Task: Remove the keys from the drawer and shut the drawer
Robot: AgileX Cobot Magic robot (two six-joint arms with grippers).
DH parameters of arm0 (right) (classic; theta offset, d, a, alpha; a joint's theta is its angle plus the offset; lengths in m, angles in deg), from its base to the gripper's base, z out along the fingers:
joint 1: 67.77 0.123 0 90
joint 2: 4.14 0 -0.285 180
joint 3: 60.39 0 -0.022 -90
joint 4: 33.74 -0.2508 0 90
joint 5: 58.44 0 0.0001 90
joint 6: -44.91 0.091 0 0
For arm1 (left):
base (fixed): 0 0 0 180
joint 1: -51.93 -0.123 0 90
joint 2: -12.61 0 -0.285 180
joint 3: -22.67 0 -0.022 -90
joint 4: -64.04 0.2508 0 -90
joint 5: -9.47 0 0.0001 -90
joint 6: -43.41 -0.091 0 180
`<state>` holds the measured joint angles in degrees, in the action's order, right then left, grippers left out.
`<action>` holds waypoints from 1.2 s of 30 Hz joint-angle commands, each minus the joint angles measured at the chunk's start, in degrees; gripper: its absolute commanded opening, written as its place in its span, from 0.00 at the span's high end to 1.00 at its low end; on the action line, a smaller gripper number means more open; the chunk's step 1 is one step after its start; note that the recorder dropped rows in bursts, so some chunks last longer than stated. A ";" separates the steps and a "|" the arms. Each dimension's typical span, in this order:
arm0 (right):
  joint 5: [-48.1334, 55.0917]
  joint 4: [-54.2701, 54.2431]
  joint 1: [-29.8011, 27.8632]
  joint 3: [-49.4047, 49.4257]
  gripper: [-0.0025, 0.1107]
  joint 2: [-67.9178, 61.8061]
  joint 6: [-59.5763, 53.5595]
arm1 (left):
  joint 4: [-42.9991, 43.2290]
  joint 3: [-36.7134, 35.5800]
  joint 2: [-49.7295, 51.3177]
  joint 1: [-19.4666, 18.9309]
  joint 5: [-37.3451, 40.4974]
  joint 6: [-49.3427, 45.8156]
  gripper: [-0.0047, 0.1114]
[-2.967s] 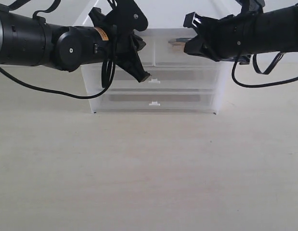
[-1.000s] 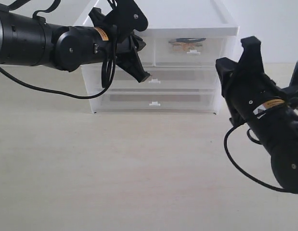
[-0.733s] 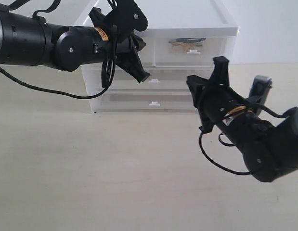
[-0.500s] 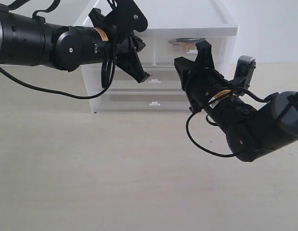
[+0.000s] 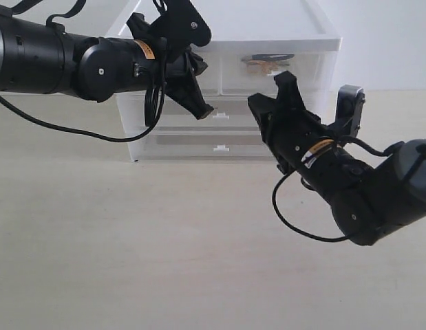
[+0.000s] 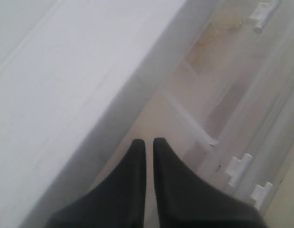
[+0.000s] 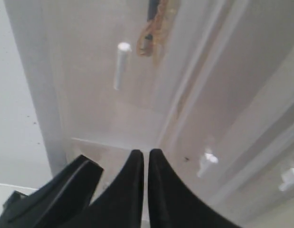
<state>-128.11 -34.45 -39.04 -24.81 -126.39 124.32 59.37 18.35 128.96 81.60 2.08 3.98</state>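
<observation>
Exterior view: the keys [image 5: 266, 64] lie inside the drawer [image 5: 310, 71], the right-hand one of the top pair in the clear drawer unit [image 5: 268, 24], and show through its translucent front. That front looks flush with the unit, so I judge the drawer shut and the keys not yet reachable. The bunch lies with its long axis across the drawer's width, toward the inner side of the compartment.

In the same view the right gripper [image 5: 287, 78] has its fingers together and holds nothing. Its tip points up at the drawer front, just below the keys. In the right wrist view the closed tips are aimed at the front. The white tab handle [image 7: 121, 64] lies ahead of them and apart, with the keys behind the plastic beyond it. Whether the tip touches the front cannot be told.

The left gripper [image 5: 204, 108] is also closed to a slit and empty. It hangs before the left-hand drawer of the top pair, well apart from the keys. The right arm is plainly the nearer.

Judgement: the coming move turns on the handle, which lies up and forward of the right tip. The fingers would have to part or hook to draw it outward.

The table [image 5: 130, 240] is pale, matte and bare before the unit. There is room for the drawer to slide out, though the right arm itself stands in that path.
</observation>
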 commanded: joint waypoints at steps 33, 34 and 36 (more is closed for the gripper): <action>2.92 -13.54 -0.23 -5.23 0.57 3.97 -0.19 | -0.46 0.45 -0.17 0.13 0.28 0.23 0.92; 3.92 -13.63 -0.23 -5.23 0.58 3.97 -0.05 | -0.46 0.45 -0.17 0.13 0.28 0.23 0.92; 5.73 -13.77 -0.23 -5.23 0.58 3.97 -0.05 | -0.46 0.45 -0.17 0.13 0.15 0.23 0.92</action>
<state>-124.18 -48.09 -39.08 -29.45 -122.80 124.47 59.37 18.35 128.96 81.60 2.55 3.98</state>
